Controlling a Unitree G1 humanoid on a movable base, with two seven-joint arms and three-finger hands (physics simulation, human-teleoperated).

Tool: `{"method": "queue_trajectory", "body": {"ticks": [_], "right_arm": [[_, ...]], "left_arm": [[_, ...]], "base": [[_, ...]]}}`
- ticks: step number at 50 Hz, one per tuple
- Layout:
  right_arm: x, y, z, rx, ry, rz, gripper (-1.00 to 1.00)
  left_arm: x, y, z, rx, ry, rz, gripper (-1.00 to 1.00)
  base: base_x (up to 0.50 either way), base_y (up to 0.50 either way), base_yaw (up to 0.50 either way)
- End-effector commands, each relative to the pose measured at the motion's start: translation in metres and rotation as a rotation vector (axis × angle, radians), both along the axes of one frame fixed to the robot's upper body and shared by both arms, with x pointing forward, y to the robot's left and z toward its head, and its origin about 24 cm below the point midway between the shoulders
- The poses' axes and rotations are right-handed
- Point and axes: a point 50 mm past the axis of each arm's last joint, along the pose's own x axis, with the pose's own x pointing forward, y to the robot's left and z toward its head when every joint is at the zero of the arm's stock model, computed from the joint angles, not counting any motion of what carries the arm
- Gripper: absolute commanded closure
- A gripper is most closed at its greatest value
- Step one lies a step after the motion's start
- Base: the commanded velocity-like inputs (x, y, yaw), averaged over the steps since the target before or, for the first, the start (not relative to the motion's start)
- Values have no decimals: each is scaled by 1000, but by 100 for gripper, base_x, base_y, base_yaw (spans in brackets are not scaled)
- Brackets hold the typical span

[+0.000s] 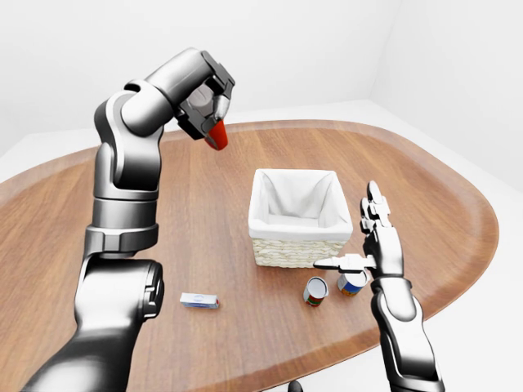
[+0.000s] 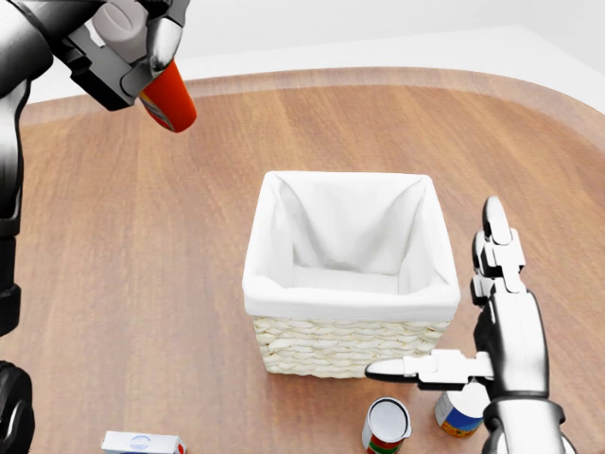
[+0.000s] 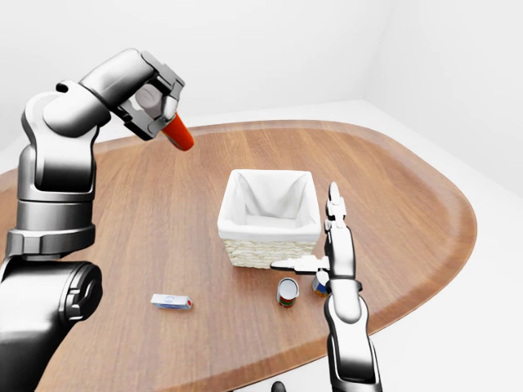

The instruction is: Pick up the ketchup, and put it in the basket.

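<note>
Left hand (image 3: 151,104) is raised high on a bent arm, elbow up, well above the desk (image 3: 409,196). Its fingers are clamped round the ketchup (image 3: 178,134), bottle pointing down and toward the right of the right-eye view. The red lower end shows, and a pale upper part shows between the fingers; any cap or label can't be made out. In the head view the hand is cut off by the top-left corner.

Right hand (image 2: 492,322) hangs low at the lower right of the head view, fingers straight and pointing up the frame, thumb stuck out left toward the basket (image 2: 345,355). Spread flat, gripping nothing. Whether it touches the basket wall can't be told.

Ketchup is in the air, up and left of the basket in the head view, not over its opening. The basket is wicker with a white liner, nothing visible inside.

Two cans (image 2: 386,424) stand just below the basket; the right one (image 2: 457,416) is partly hidden behind the right wrist. A small box (image 1: 199,300) lies flat on the desk, lower left, well apart.
</note>
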Motion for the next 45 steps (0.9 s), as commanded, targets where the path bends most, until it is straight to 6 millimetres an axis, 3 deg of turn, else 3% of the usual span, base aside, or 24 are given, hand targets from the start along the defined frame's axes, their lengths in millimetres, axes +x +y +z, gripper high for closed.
{"method": "queue_trajectory", "body": {"ticks": [1,18,29,40,45], "right_arm": [[1,1,-2,2,8,1,-100],[0,0,-3,4,15,-1,-100],[0,-2,-2,4,8,-5,-100],[2,-1,-6,3,25,4,-100],[2,-1,-10,7,44,1,-100]], "left_arm": [[17,-30,10,7,24,-13,100],[14,-67,12,0,12,-102,100],[13,-91,-15,1,55,-157,100],[1,-112,-22,1,65,-248,100],[6,-118,-38,-15,105,-243,100]], "base": [[0,0,0],[0,0,0],[0,0,0],[0,0,0],[0,0,0]]}}
